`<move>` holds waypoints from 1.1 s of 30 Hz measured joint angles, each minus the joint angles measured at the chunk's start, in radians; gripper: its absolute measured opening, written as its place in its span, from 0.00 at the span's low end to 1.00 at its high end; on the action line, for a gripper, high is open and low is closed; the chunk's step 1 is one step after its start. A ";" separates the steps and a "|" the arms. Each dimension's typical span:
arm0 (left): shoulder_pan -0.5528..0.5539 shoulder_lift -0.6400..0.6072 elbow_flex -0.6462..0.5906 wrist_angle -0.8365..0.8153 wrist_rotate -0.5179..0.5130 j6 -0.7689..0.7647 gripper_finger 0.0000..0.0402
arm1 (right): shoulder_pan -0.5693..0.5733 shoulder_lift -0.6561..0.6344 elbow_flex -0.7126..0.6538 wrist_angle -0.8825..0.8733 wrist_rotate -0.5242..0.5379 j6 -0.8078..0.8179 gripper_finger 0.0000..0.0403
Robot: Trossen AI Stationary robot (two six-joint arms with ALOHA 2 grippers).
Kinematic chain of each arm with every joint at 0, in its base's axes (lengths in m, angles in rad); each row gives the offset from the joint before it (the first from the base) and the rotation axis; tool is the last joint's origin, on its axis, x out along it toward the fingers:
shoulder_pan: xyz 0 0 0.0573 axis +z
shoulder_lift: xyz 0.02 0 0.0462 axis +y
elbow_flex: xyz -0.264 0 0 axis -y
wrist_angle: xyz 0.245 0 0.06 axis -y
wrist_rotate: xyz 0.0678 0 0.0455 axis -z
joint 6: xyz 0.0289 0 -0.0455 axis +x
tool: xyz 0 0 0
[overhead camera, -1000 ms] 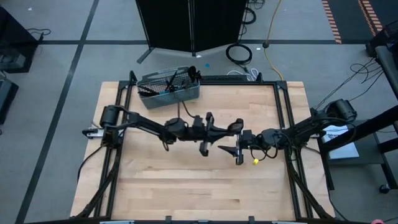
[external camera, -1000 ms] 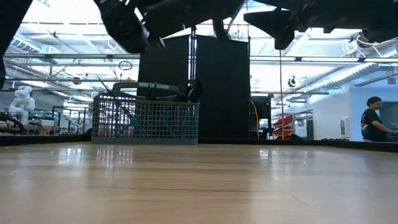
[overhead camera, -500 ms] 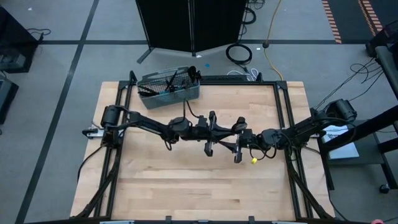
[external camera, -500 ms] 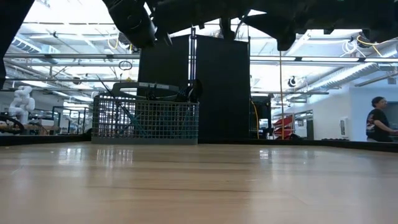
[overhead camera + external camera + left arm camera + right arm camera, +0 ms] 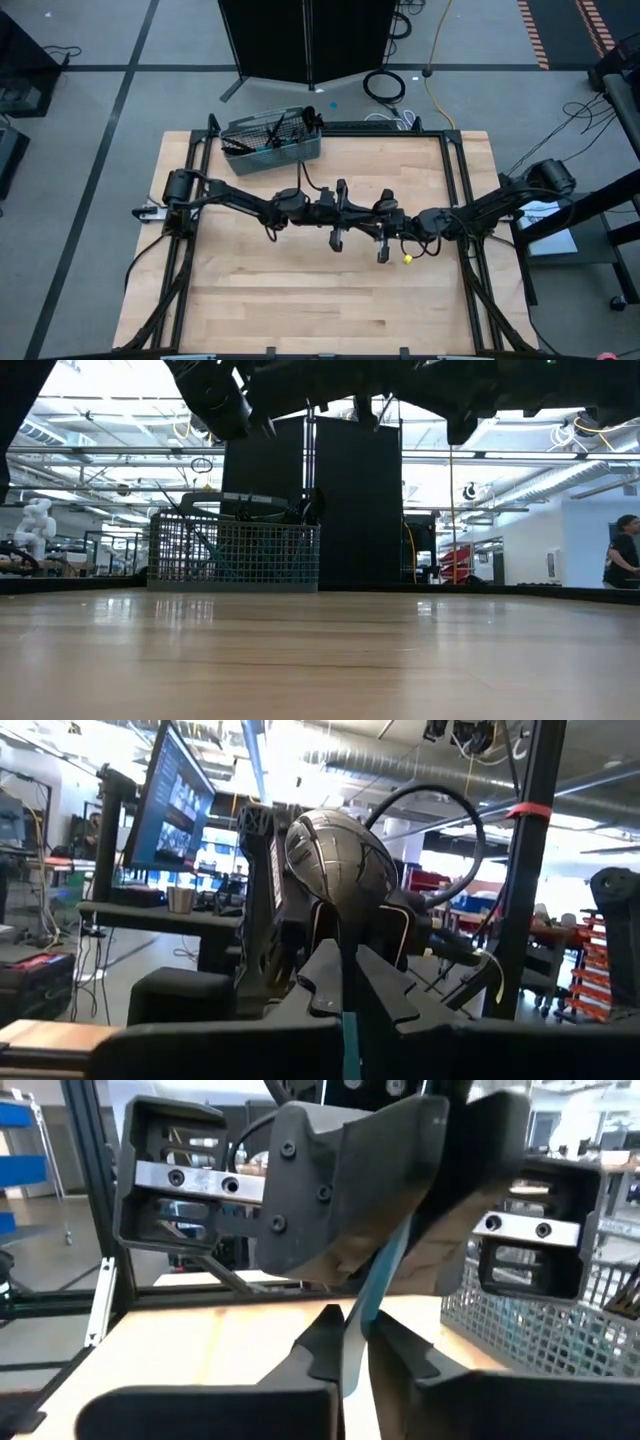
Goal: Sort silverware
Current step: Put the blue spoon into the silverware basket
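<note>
Wooden table [image 5: 300, 300], wire basket [image 5: 272, 143] at far edge with dark utensils inside. Mid-table, raised: left end effector [image 5: 340, 215] and right end effector [image 5: 381, 228] meeting tip to tip, both closed on one light-blue-handled silverware piece [image 5: 372, 1295] between them.

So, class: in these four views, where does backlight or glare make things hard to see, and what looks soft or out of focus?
Low view: bright ceiling lights and windows leave the arms as silhouettes, and the wood table shows sheen. Left wrist view: strong backlight, with the left gripper dark and close. Right wrist view: the light-blue handle and nearby fingers look soft; the mesh basket is clearer. High view: evenly lit.
</note>
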 joint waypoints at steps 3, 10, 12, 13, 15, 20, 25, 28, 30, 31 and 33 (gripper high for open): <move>0.004 0.000 0.000 -0.025 0.002 0.006 0.00 | 0.000 -0.019 0.000 -0.059 0.001 0.021 0.02; 0.034 -0.026 0.000 -0.174 0.027 0.015 0.00 | -0.002 -0.125 0.000 -0.318 0.002 0.122 0.01; 0.044 -0.033 0.001 -0.196 0.044 0.014 0.00 | -0.002 -0.163 0.000 -0.383 0.001 0.144 0.01; 0.048 -0.034 0.003 -0.210 0.044 0.014 0.00 | -0.002 -0.185 0.000 -0.420 -0.002 0.150 0.00; 0.055 -0.050 0.003 -0.263 0.053 0.010 0.00 | -0.002 -0.209 -0.004 -0.469 0.003 0.162 0.00; 0.066 -0.084 0.005 -0.359 0.055 0.012 0.00 | -0.003 -0.259 -0.004 -0.547 0.001 0.172 0.01; 0.066 -0.104 0.004 -0.374 0.055 0.017 0.00 | -0.005 -0.263 -0.003 -0.529 0.002 0.166 0.01; 0.066 -0.104 0.004 -0.370 0.055 0.018 0.00 | -0.009 -0.264 -0.003 -0.524 0.003 0.160 0.00; 0.066 -0.104 0.004 -0.374 0.055 0.019 0.00 | -0.009 -0.264 -0.003 -0.526 0.003 0.155 0.00; 0.066 -0.104 0.004 -0.376 0.055 0.018 0.00 | -0.009 -0.264 -0.003 -0.524 0.003 0.146 0.00; 0.066 -0.105 0.004 -0.381 0.054 0.014 0.00 | -0.009 -0.264 -0.003 -0.522 0.003 0.121 0.01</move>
